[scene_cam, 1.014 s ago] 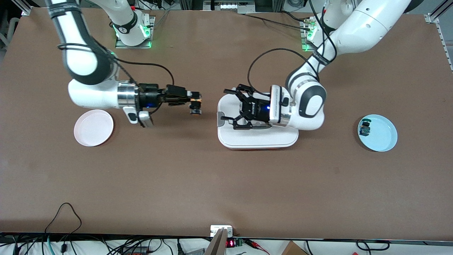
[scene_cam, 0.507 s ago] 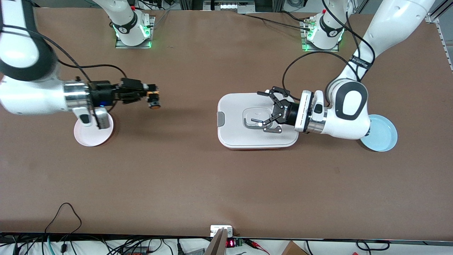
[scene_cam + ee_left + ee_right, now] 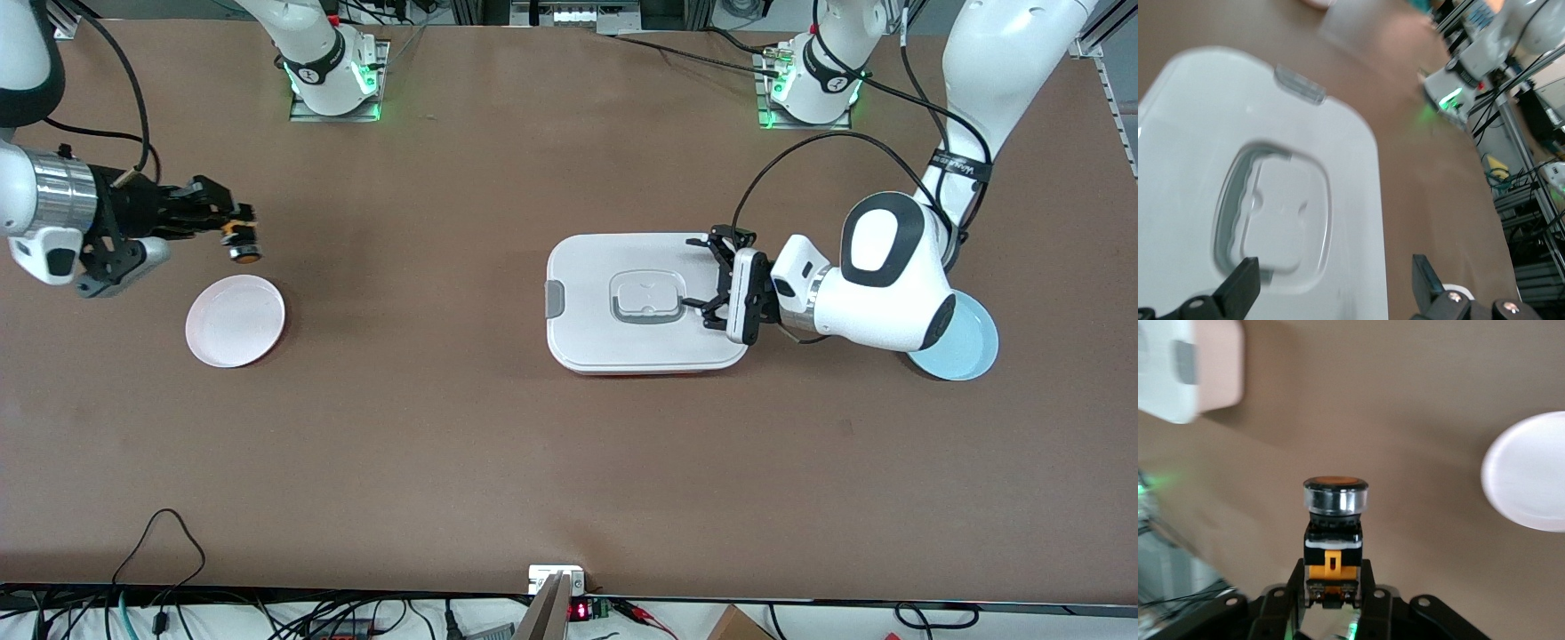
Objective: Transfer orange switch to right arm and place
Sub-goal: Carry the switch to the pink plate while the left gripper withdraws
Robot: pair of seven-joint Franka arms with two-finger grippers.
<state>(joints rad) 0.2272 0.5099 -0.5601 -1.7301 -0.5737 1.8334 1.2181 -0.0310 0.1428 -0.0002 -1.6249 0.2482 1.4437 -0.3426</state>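
Note:
The orange switch (image 3: pixel 242 246), a tiny black barrel with an orange band and face, is held in my right gripper (image 3: pixel 233 224), which is shut on it. They are in the air over bare table, just beside the pale pink plate (image 3: pixel 236 320). In the right wrist view the switch (image 3: pixel 1335 520) stands upright between the fingers (image 3: pixel 1295 587), with the plate (image 3: pixel 1531 473) off to one side. My left gripper (image 3: pixel 714 280) is open and empty over the edge of the white lidded container (image 3: pixel 587 347). Its fingertips (image 3: pixel 1245 293) stand wide apart above the lid (image 3: pixel 1338 167).
A light blue plate (image 3: pixel 973 347) lies toward the left arm's end of the table, partly hidden under the left arm. The white container sits mid-table. Cables and small boxes line the table edge nearest the front camera.
My right arm has carried the switch away from mid-table toward its own end, to beside the pink plate. My left gripper has drawn back across the container toward the blue plate.

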